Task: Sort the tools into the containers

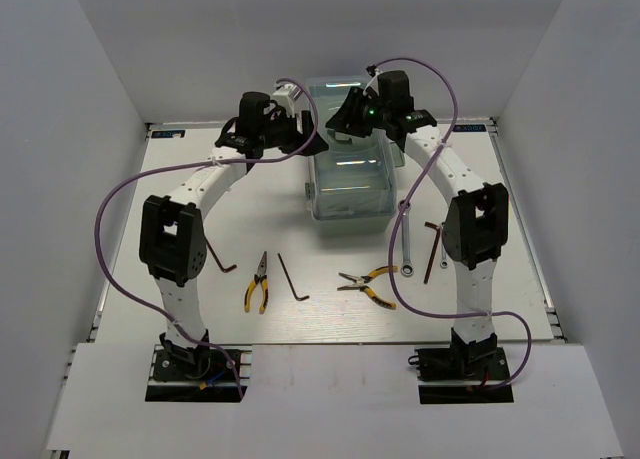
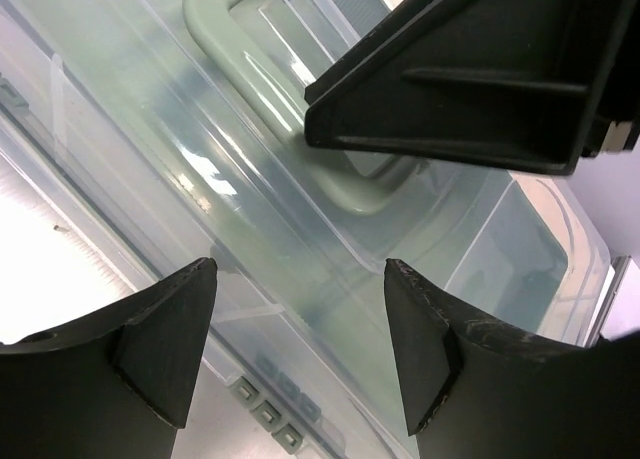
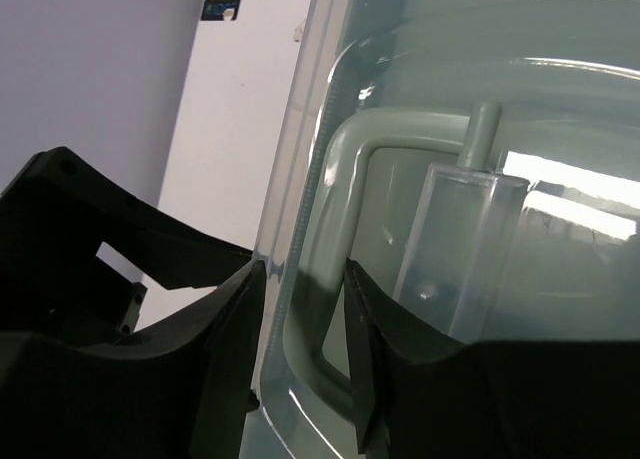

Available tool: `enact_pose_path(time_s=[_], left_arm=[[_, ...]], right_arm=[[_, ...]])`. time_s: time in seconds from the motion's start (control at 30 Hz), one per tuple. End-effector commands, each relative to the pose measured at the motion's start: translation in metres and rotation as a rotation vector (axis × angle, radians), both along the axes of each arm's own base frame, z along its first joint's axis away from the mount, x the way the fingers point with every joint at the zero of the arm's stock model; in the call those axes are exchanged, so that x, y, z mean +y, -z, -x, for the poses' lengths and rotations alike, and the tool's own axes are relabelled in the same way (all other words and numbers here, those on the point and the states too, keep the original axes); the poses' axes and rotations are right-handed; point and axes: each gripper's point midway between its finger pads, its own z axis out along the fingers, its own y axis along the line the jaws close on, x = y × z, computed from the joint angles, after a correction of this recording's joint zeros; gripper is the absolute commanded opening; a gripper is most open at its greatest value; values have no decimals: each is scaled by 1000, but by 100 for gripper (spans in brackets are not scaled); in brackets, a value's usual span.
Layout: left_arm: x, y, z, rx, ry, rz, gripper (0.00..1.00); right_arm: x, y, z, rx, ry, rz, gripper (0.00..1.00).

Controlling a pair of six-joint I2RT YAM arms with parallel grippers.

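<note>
The pale green toolbox stands closed at the back middle, its clear lid down. My right gripper is over its top; in the right wrist view its jaws are closed around one side bar of the green handle and the lid's edge. My left gripper is open and empty beside the box's upper left; the left wrist view shows it above the lid. On the table lie two yellow-handled pliers, a silver wrench and hex keys.
The right gripper's black body fills the upper right of the left wrist view, close to my left fingers. White walls enclose the table on three sides. Purple cables loop over both arms.
</note>
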Motion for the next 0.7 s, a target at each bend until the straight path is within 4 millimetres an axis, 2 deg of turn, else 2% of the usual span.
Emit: enact_pose_path(time_s=[0.0, 0.03, 0.17, 0.2, 0.3, 0.33, 0.4, 0.43, 0.67], left_arm=[[-11, -25, 5, -56, 57, 24, 77], [-9, -24, 2, -58, 38, 16, 77], [3, -52, 4, -142, -6, 31, 77], [4, -65, 7, -165, -7, 40, 77], [3, -75, 8, -191, 10, 47, 77], [2, -89, 10, -223, 21, 63, 77], [2, -97, 12, -249, 21, 72, 79], [2, -110, 12, -290, 21, 87, 79], [-9, -110, 12, -276, 56, 110, 77]], right_arm=[[35, -46, 44, 16, -219, -194, 42], [34, -49, 43, 11, -223, -205, 42], [26, -59, 43, 5, -235, -247, 42], [27, -59, 43, 9, -235, -253, 42], [25, -59, 43, 20, -241, -269, 42], [24, -60, 41, 13, -241, -275, 42], [26, -62, 44, 15, -262, -299, 42], [27, -63, 47, 23, -272, -304, 42], [27, -75, 51, 9, -306, -344, 42]])
